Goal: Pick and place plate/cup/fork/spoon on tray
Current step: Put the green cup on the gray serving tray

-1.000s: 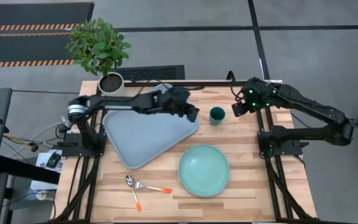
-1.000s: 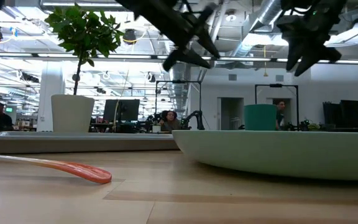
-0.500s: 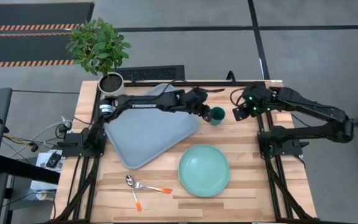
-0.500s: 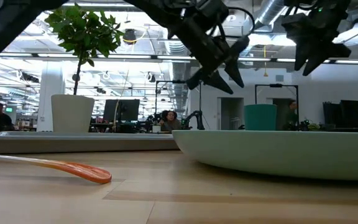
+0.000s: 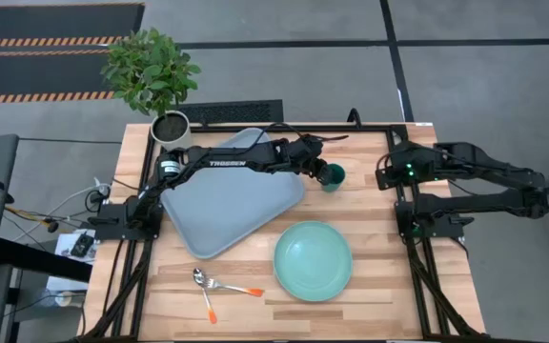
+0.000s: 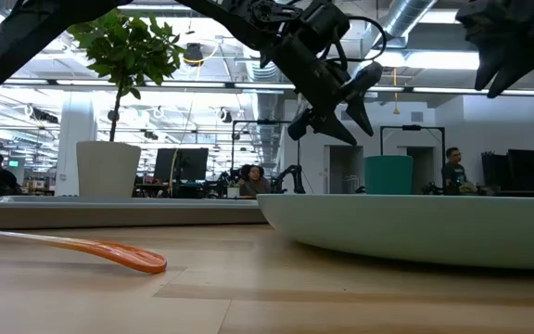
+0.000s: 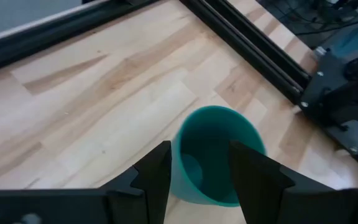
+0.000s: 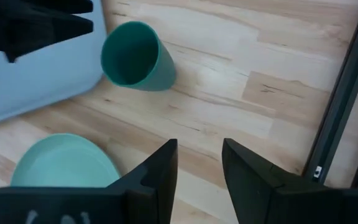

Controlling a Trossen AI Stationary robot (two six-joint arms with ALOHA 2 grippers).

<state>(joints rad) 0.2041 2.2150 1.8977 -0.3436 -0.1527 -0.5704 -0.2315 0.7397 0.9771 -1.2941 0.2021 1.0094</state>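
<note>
While the fork and spoon (image 5: 219, 285) are lying at the near edge of the table (image 5: 389, 295), nothing is touching them. Just past them, the plate (image 5: 313, 260) is sitting flat on the wood, off the tray. The tray (image 5: 227, 205) is lying a bit farther back on the left side, and nothing is lying in it.

Farther back, the cup (image 5: 332, 176) is standing up straight on the wood, just beside the tray's far right corner. The left gripper (image 5: 318, 171) is hanging right over the cup with its fingers (image 7: 151, 174) spread apart, and it is holding nothing. The cup's rim is showing between them.

The cup is looking light, hard and smooth, so it may slip. I think pinching one wall at the rim, or squeezing its round sides, is the best way to hold it.

The tray's low rim is close by, so the cup needs lifting over it. There is lots of bare wood around the cup.

The right gripper (image 5: 386, 174) is waiting at the far right edge, well apart from the cup, with its fingers spread too.
</note>
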